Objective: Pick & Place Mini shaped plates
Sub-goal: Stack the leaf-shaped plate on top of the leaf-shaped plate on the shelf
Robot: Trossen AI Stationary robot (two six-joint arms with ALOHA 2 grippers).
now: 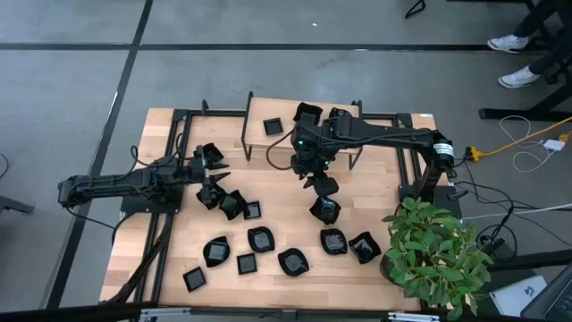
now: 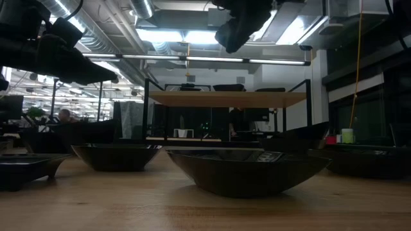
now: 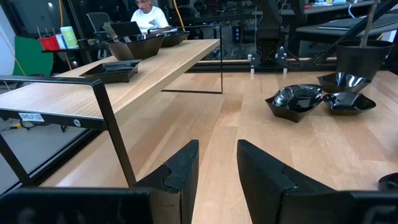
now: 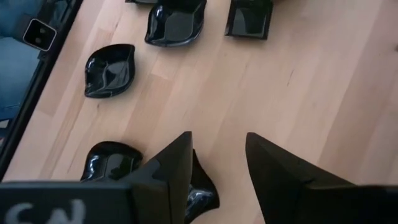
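Wooden table [image 1: 286, 192] carries scattered black plates [image 1: 260, 239] — right tool [image 4: 217, 163] hovers above them, fingers apart, empty; left tool [image 3: 217, 171] beside the shelf [image 3: 124, 81], likewise parted, empty.

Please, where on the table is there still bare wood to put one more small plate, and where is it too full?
Bare wood lies at the table's front left, between the left arm's base and the square plate near the front edge. A second patch lies mid-table, between the raised shelf and the front row of mini plates. It is crowded under the left end effector and near the plant.
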